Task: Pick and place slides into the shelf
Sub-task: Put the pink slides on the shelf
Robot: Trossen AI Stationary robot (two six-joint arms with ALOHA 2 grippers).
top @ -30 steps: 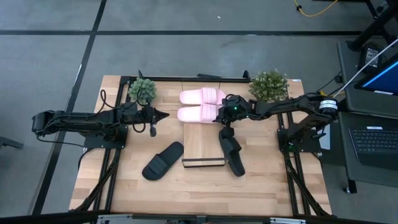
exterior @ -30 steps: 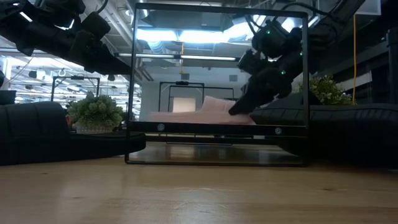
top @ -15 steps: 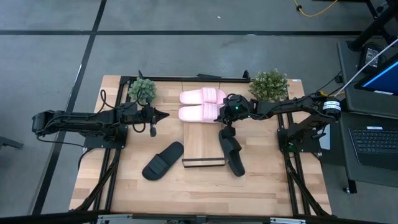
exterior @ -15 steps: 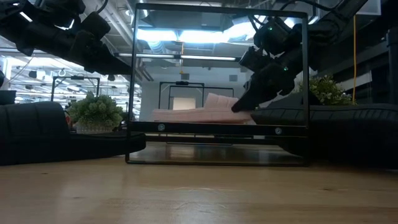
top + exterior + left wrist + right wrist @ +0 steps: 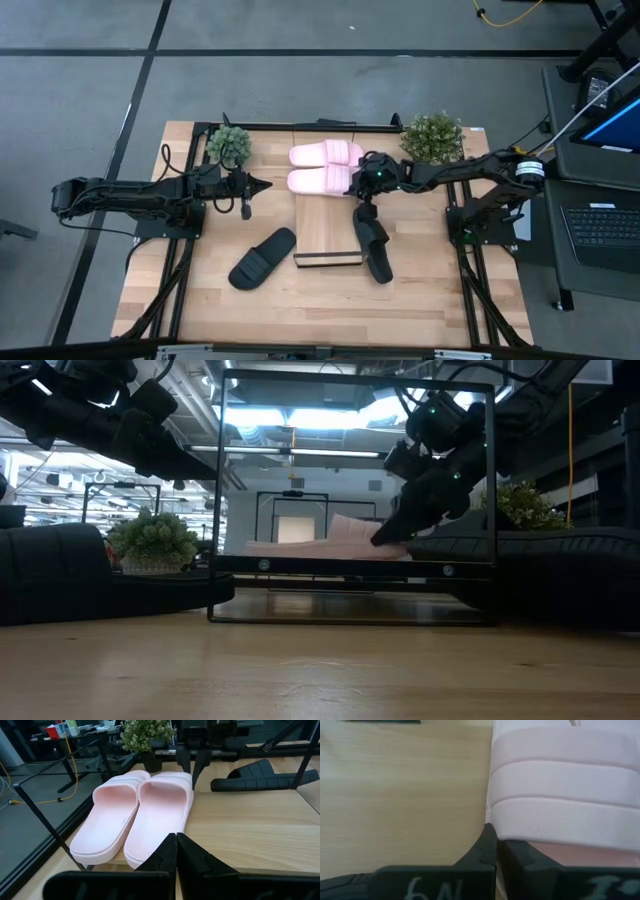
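Both pink slides (image 5: 322,167) lie side by side at the back end of the shelf (image 5: 325,228), so I judge the task half done: one black slide (image 5: 262,258) is still on the table off the shelf's front-left corner, the other (image 5: 374,245) along its right edge. My right gripper (image 5: 356,183) is pinched shut on the nearer pink slide's strap, and my left gripper (image 5: 262,184), also shut but empty, waits left of the shelf. The low view hides the black slides' shape, and I cannot tell whether the right one overlaps the shelf.
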